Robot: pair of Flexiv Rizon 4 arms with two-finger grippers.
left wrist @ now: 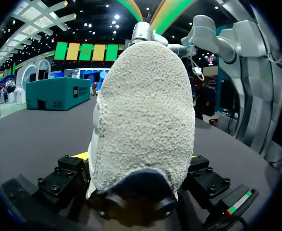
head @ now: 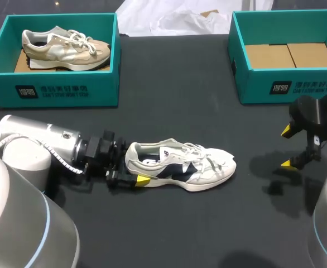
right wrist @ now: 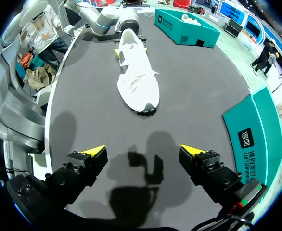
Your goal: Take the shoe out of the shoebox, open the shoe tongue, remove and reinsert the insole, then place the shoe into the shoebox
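White-and-navy sneaker (head: 180, 164) upright on its sole on the black desk (head: 169, 111), outside both boxes, toe toward the right arm. Left jaws clamped on its heel from two sides. Right jaws wide apart above bare desk, well clear of the toe, near the teal shoebox (head: 286, 88) with the cardboard floor. Beige sneaker (head: 63, 47) in the other teal shoebox (head: 57, 92).

I count two shoes, white shoe (head: 180, 166) dead centre, beige shoe (head: 66, 47) ten o'clock, two boxes, left box (head: 57, 89) ten, right box (head: 264, 84) two o'clock.
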